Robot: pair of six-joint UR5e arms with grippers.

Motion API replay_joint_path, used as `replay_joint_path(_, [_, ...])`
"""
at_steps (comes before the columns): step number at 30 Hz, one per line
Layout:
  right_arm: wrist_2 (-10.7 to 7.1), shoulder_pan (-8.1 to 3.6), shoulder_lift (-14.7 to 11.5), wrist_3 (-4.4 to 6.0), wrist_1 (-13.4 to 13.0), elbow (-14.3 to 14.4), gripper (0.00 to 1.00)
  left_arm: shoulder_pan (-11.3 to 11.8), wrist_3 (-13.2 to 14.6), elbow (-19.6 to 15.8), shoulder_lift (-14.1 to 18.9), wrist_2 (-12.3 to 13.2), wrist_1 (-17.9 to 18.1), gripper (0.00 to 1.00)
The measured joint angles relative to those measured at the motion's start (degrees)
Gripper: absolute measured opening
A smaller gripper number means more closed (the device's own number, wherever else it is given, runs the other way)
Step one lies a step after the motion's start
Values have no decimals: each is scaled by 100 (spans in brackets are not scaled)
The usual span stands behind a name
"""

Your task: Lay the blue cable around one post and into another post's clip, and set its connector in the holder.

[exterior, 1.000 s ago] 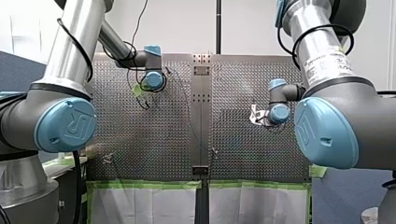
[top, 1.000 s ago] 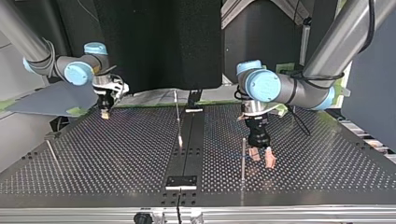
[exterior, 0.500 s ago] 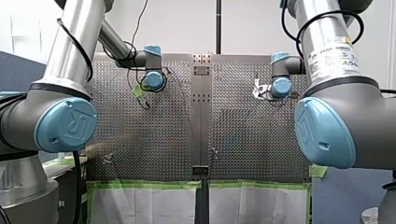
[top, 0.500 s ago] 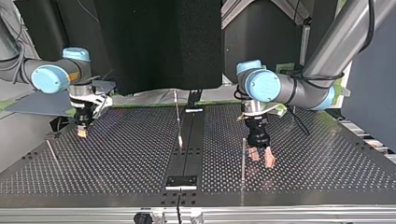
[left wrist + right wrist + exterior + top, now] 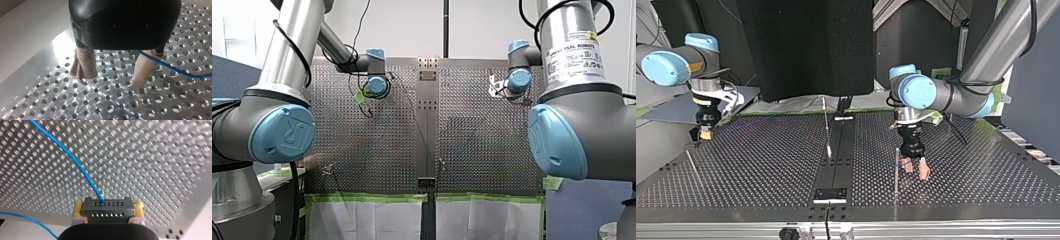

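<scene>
Front view: centre rail [image 5: 428,125] down the middle of the perforated table [image 5: 472,145]; my left arm [image 5: 376,86] reaching in on the rail's left side, my right arm [image 5: 518,80] on its right side and further out from it; cannot tell either set of fingers from here. Top view, sides crossed: right gripper [image 5: 706,133] far out from the rail, near the table's edge, closed on something small; left gripper [image 5: 916,171] much nearer the rail, fingertips apart and low over the plate, just beside a tall thin post [image 5: 896,170]; a second, leaning post [image 5: 826,125] close against the rail, a third post [image 5: 691,162] out by the right gripper. Right wrist view, rail out of sight: dark connector [image 5: 107,207] clamped squarely between the yellow pads [image 5: 79,207], blue cable [image 5: 75,160] running from its face away over the plate. Left wrist view: beige pads [image 5: 83,63] spread wide, nothing gripped, cable crossing one pad close under the gripper body and running off to the side; touching or merely passing, cannot tell. Likely trouble from here: cable unheld beside the tall thin post, so a pull from the distant right gripper liable to drag it clear before any wrap. Too hard a pull: connector twisted in the pads, or the slender post bent. Too much slack: a loop snagging on the leaning post by the rail.
</scene>
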Motion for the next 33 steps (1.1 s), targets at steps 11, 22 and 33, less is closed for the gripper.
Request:
replay_joint_path(11, [-209,-495,-318,-170,-501,438,0,-16,2,0,1,0,-12,100])
replay_joint_path(22, [-812,-1113,119,28,-1025,414,0,-18,11,0,1,0,-35,100])
replay_joint_path(33, [-1504,-1468,282,385,-1214,305,0,-16,28,-1,1,-74,-92,100])
